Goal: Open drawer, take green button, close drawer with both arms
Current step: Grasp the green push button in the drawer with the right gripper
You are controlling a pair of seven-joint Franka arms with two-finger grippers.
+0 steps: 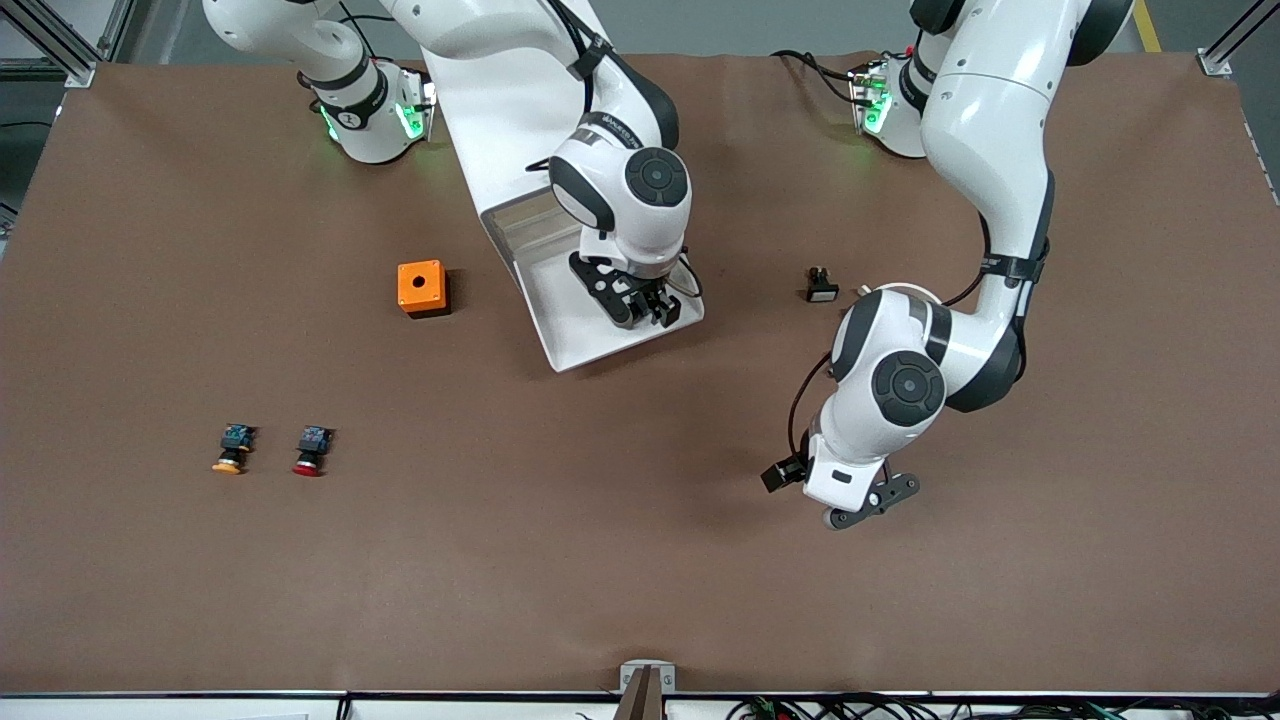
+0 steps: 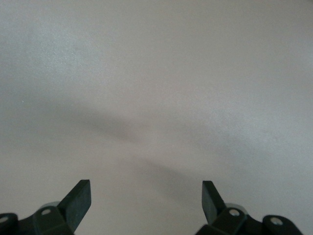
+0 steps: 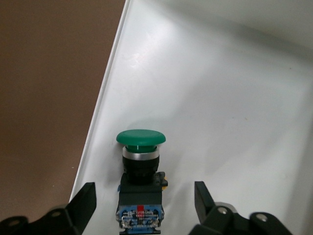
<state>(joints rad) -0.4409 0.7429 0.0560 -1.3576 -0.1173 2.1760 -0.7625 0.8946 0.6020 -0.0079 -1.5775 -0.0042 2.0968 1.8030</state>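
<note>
Hovering over the open drawer [image 1: 590, 345], the right gripper [image 1: 640, 305] straddles the button [image 3: 140, 169] (untouched), fingers wide.
The left gripper [image 1: 870, 505] waits, spread wide over bare table [image 1: 600, 560].

You are looking down on a broad table [image 1: 600, 560] covered in a brown mat, lit evenly from above with soft shadows. Aluminium frame posts [image 1: 60, 45] stand at its corners by the bases. Grey floor shows past the edge, with a yellow floor line [image 1: 1148, 25] at one corner. A metal bracket [image 1: 646, 678] and tangled cables [image 1: 850, 708] line the edge nearest the front camera.
</note>
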